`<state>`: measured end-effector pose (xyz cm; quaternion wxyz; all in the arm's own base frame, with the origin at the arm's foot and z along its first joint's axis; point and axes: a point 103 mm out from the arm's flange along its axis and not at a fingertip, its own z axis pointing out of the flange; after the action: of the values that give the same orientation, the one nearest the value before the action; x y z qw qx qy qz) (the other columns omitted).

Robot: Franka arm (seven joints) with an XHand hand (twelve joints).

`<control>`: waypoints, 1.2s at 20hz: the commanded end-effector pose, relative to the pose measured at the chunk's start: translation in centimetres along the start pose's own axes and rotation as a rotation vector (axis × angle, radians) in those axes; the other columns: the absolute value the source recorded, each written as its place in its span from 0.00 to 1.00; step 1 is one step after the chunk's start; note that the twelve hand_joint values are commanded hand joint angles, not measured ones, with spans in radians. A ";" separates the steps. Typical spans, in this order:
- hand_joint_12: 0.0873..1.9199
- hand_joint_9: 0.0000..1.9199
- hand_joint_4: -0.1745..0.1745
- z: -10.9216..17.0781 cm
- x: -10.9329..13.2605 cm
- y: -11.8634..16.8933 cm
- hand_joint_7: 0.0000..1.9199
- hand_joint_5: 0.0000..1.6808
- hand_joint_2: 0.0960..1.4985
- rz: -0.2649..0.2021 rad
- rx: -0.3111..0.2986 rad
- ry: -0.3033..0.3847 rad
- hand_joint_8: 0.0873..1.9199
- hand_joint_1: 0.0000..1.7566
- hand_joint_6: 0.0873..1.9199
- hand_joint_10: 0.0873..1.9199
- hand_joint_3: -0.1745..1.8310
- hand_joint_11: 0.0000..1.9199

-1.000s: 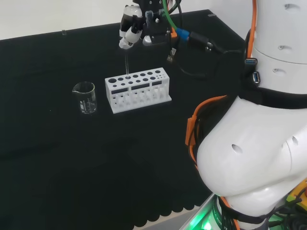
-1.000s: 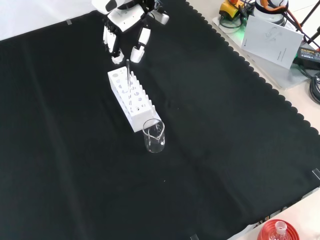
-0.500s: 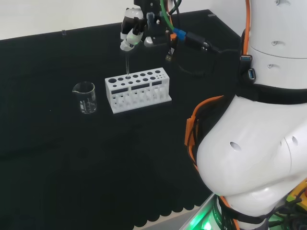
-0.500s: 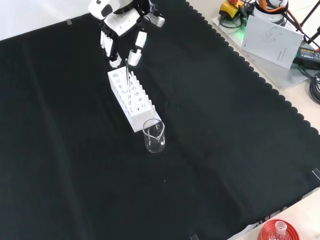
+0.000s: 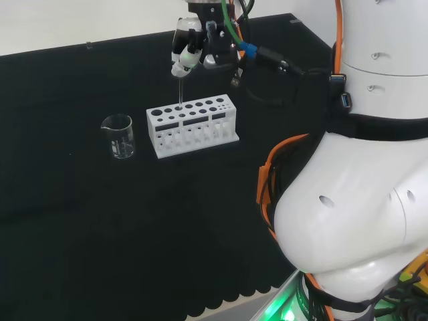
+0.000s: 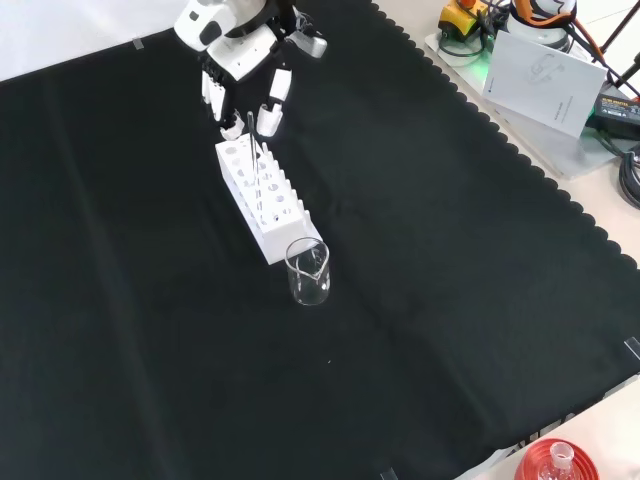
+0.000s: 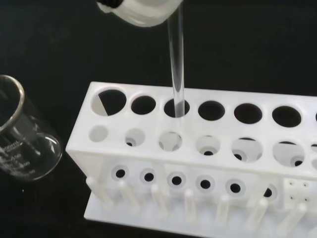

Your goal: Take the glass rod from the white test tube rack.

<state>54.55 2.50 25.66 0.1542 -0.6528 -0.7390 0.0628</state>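
The white test tube rack [image 5: 192,125] [image 6: 265,200] [image 7: 198,163] stands on the black cloth. The clear glass rod [image 5: 180,93] [image 6: 252,145] [image 7: 176,64] stands upright in a hole in the rack's back row, near one end. The black and white hand [image 5: 188,48] [image 6: 238,60] hangs over the rod's top with its fingers pointing down. In the front view the fingertips [image 6: 270,112] stand on either side of the rod's top with a gap between them. One white fingertip [image 7: 141,11] sits right beside the rod in the wrist view. The hand is open.
A small clear glass beaker [image 5: 119,136] [image 6: 309,272] [image 7: 22,139] stands close to one end of the rack. A red ribbed ring with a flask [image 6: 555,462] and papers and cables [image 6: 550,65] lie off the cloth's edge.
The hand has come down a little, its fingers still flanking the rod's top. The rod still stands in its hole; rack and beaker have not moved.
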 end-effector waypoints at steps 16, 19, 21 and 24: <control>0.48 0.69 0.37 -0.6 -0.4 -0.4 0.65 0.70 0.67 0.002 -0.007 -0.019 0.24 0.64 0.28 0.18 0.01 0.66; 0.47 0.71 0.54 -0.4 -0.6 -0.4 0.67 0.74 0.69 0.004 -0.006 -0.014 0.23 0.65 0.26 0.16 0.01 0.68; 0.45 0.72 0.52 -0.4 -0.6 -0.5 0.68 0.75 0.69 0.002 -0.017 -0.011 0.22 0.65 0.24 0.15 0.00 0.70; 0.40 0.78 0.18 -0.5 -0.6 -0.4 0.73 0.78 0.69 -0.005 -0.054 -0.015 0.18 0.68 0.21 0.10 0.00 0.76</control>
<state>54.32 1.84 26.05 0.1443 -0.6540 -0.7400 0.0619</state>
